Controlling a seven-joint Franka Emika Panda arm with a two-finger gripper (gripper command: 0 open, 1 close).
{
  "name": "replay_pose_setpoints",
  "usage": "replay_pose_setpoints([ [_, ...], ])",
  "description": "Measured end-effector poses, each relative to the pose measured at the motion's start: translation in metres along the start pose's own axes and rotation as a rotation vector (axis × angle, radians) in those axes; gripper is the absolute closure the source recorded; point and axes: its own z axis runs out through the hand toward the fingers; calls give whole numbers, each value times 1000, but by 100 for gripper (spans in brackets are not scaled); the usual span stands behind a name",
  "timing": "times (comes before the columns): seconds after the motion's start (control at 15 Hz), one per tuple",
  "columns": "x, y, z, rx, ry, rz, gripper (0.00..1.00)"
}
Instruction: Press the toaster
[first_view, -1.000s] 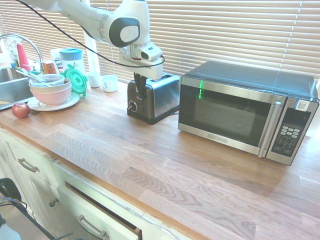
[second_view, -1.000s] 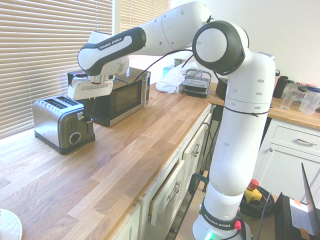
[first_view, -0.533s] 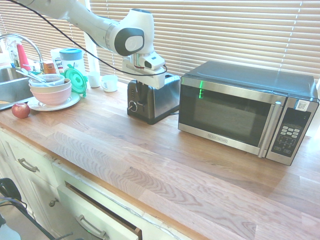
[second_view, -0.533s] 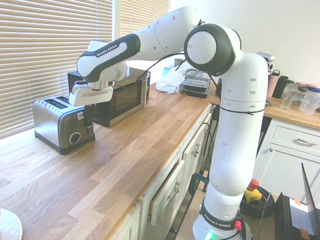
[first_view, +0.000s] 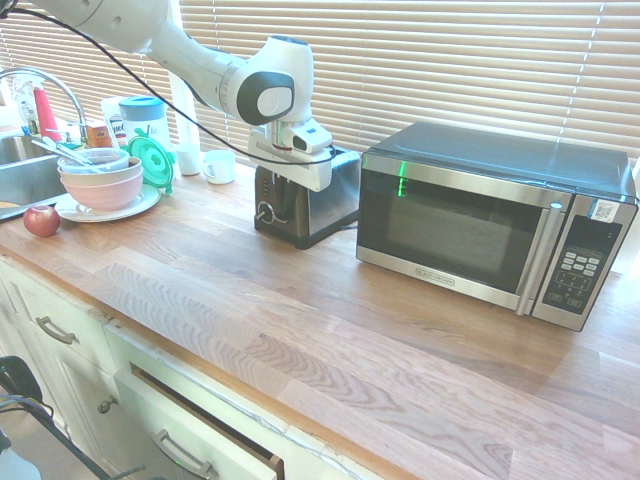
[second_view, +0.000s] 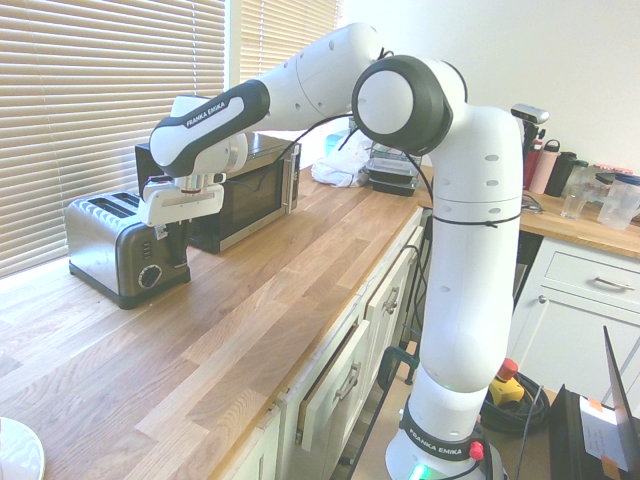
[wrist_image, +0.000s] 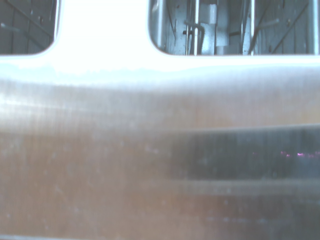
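The end effector (second_view: 176, 246) is parked right down against the black end panel of the toaster (second_view: 112, 246), at the lever, so the press looks underway or nearly done. It's clenched shut, with nothing held. The microwave (first_view: 490, 220) sits close behind, with open surface (first_view: 330, 330) out front.
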Motion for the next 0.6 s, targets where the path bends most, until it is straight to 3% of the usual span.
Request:
replay_pose_setpoints([
  [0.6,0,0,-1,-4,-4,1,100],
])
